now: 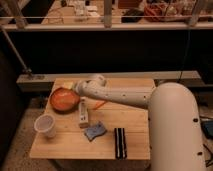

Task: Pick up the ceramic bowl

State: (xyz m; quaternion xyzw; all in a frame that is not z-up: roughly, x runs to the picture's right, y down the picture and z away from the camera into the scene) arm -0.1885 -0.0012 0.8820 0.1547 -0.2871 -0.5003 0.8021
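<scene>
The ceramic bowl (63, 99) is orange-red, round and shallow, and sits on the left part of the wooden table (130, 125). My white arm reaches in from the right across the table. My gripper (77, 93) is at the arm's end, right at the bowl's right rim. The contact between gripper and bowl is hidden by the arm's wrist.
A white translucent cup (45, 125) stands in front of the bowl near the left edge. A white oblong object (83, 115), a blue sponge-like item (95, 131) and a black box (119, 142) lie toward the front. A railing and a dark drop are behind the table.
</scene>
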